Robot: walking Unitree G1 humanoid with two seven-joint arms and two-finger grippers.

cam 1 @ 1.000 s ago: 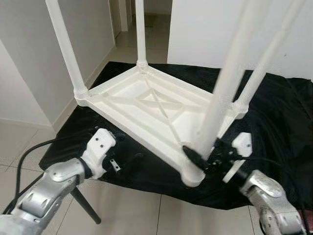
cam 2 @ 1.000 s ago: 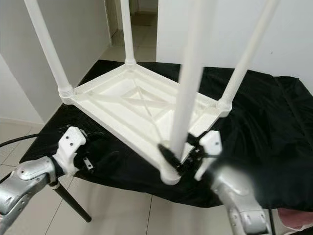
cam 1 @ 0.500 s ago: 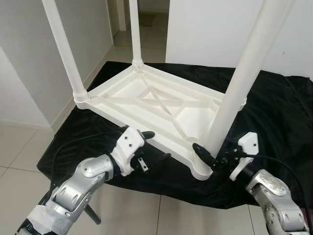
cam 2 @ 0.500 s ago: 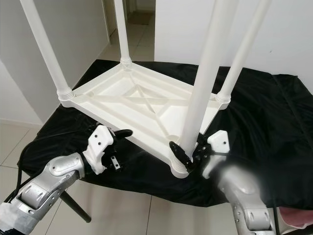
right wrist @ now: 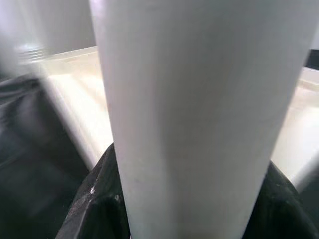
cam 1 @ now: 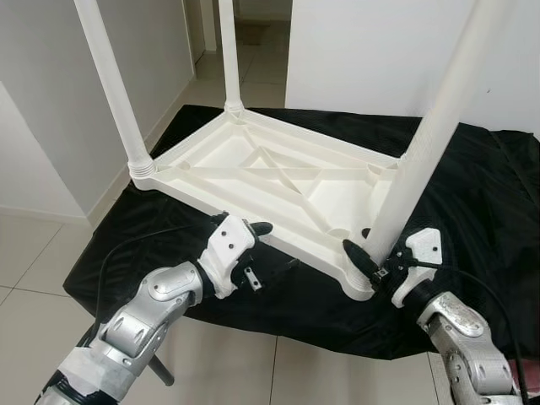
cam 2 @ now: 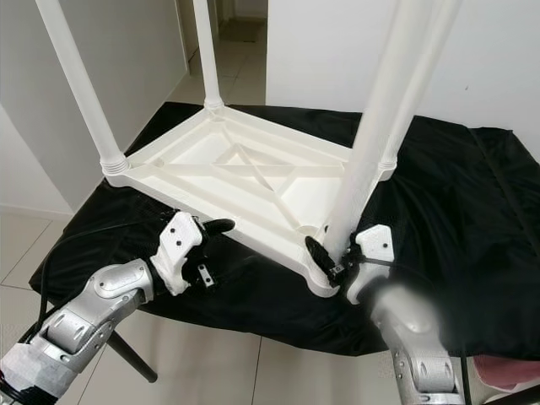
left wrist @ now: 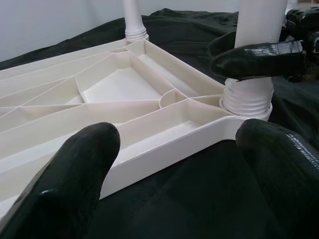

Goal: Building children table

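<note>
Across the middle of the head views you see the white plastic children's table top (cam 1: 278,181) lying upside down on the black cloth-covered worktop (cam 1: 472,194), with four white cylindrical legs standing up from its corners. At lower right, your right hand (cam 1: 377,256) is closed around the base of the nearest white leg (cam 1: 422,152), just above the threaded collar at the near corner; the right wrist view shows that leg between the black fingers (right wrist: 94,209). Compared with a second ago, this leg leans more to the right and the corner sits a little further right in the frame. At lower left, your left hand (cam 1: 253,245) has come forward from the worktop's near edge and now sits at the table top's long near rim, its fingers (left wrist: 75,174) spread wide, one above the rim and one over the cloth. A black cable (cam 1: 126,249) trails across the cloth behind that arm.
</note>
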